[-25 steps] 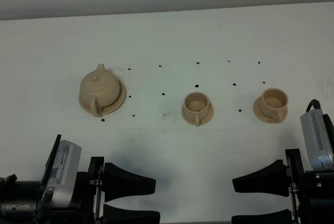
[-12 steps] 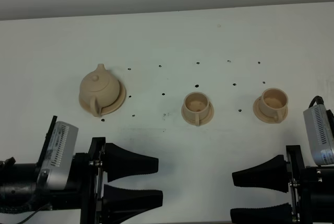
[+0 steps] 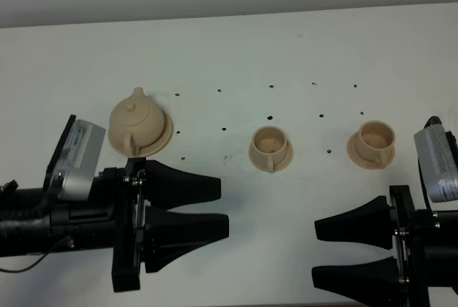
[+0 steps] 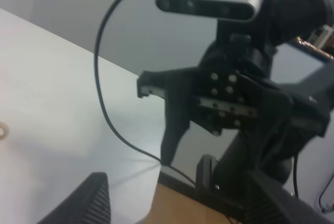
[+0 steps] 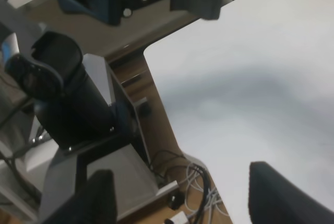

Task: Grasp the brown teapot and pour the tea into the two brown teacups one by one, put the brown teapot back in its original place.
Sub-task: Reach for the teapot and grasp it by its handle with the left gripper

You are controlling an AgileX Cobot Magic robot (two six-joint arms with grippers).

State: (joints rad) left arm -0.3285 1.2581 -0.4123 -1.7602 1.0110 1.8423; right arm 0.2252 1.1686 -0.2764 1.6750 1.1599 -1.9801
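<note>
Your left arm is raised and level over the near side of the white surface. Its left pincer is part open and empty, black fingers pointing toward the middle. Your right arm reaches in from the opposite side in the same pose, with the right pincer likewise part open and holding nothing. The brown teapot sits upright on its wide saucer, just beyond the left arm's grey wrist camera, with its handle turned toward the near edge. The centre teacup and the right-hand teacup stand upright, apart from both pincers. Any lettering on the camera housing is too small to read.
</note>
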